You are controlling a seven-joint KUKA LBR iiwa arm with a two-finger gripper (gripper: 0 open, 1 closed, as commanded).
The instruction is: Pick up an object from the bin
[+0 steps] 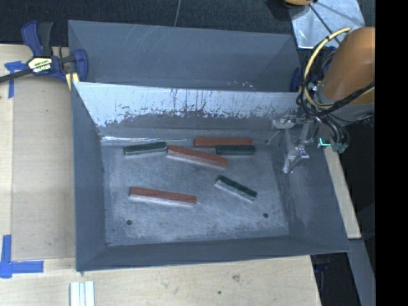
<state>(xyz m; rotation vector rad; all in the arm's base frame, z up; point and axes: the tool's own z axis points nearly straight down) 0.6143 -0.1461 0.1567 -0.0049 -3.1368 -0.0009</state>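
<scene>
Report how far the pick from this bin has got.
Done: nothing lifted; all the bars lie on the bin floor, among them the front red-brown bar. In hand: the gripper hangs near the right wall, apart from every bar; nearest are the dark green bar at the back and the tilted green bar. Left: reach one, grasp it, lift it out.
</scene>
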